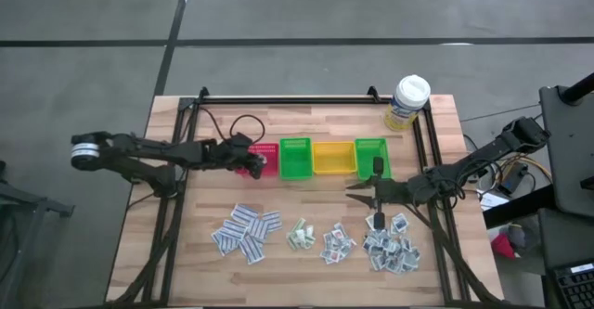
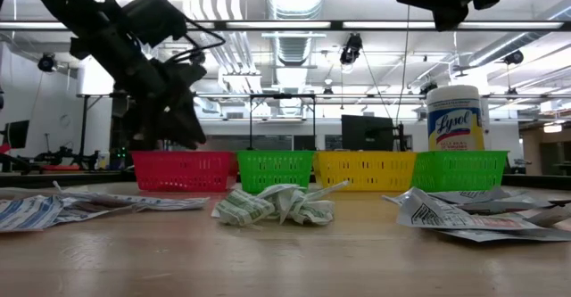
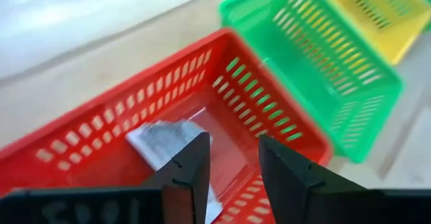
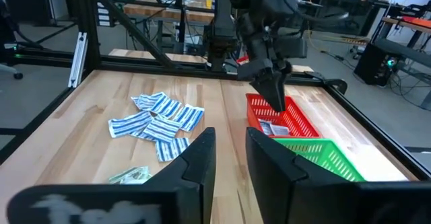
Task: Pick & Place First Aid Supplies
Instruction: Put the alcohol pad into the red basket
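Note:
My left gripper (image 3: 234,143) hangs open over the red bin (image 1: 264,151), pointing slantwise down into it. A white packet (image 3: 158,140) lies flat on that bin's floor under the fingers, also visible in the right wrist view (image 4: 272,128), apart from the fingertips. My right gripper (image 4: 231,150) stands open above the table near the right-hand green bin (image 1: 370,157), with nothing between its fingers. Piles of first aid supplies lie along the near half: blue-striped packets (image 1: 246,231), green-printed ones (image 1: 299,235), and grey-printed ones (image 1: 337,245) (image 1: 391,250).
Beside the red bin stand a green bin (image 1: 295,158) and a yellow bin (image 1: 332,158), making a row of several bins across the table's middle. A white-capped bottle with a yellow label (image 1: 406,102) stands at the far right. A black frame (image 1: 278,100) edges the table.

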Motion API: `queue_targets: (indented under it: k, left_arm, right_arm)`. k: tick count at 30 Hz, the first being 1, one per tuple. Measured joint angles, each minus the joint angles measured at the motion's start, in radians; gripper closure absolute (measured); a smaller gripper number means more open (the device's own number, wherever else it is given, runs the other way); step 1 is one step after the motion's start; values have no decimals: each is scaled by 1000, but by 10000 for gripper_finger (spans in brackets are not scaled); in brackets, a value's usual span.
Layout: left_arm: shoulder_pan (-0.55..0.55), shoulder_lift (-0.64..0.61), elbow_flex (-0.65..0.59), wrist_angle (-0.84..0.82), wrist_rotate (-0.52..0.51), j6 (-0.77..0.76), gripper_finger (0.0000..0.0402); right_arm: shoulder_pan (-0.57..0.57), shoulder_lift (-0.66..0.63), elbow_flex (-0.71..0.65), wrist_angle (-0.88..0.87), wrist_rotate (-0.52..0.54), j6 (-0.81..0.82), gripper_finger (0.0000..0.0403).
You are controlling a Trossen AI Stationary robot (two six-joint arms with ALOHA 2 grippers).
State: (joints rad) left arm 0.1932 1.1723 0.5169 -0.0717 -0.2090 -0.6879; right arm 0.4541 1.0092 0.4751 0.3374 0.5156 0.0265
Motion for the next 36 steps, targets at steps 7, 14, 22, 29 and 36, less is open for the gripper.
queue_targets:
  k: [7,14,22,29,36]
  left_arm:
    - [-3,-78,20,0,8,85,282]
    - [-38,-146,-4,-7,7,200,282]
    - [-112,-231,-80,121,6,356,282]
    - [-160,-329,-166,242,6,446,282]
    - [-184,-442,-255,290,7,451,282]
  right_arm:
    - [0,0,0,0,0,0,318]
    - [0,0,0,0,0,5,332]
    - [0,0,2,-54,0,17,330]
    - [0,0,2,-105,-2,36,323]
    - [0,0,23,-198,-83,145,334]
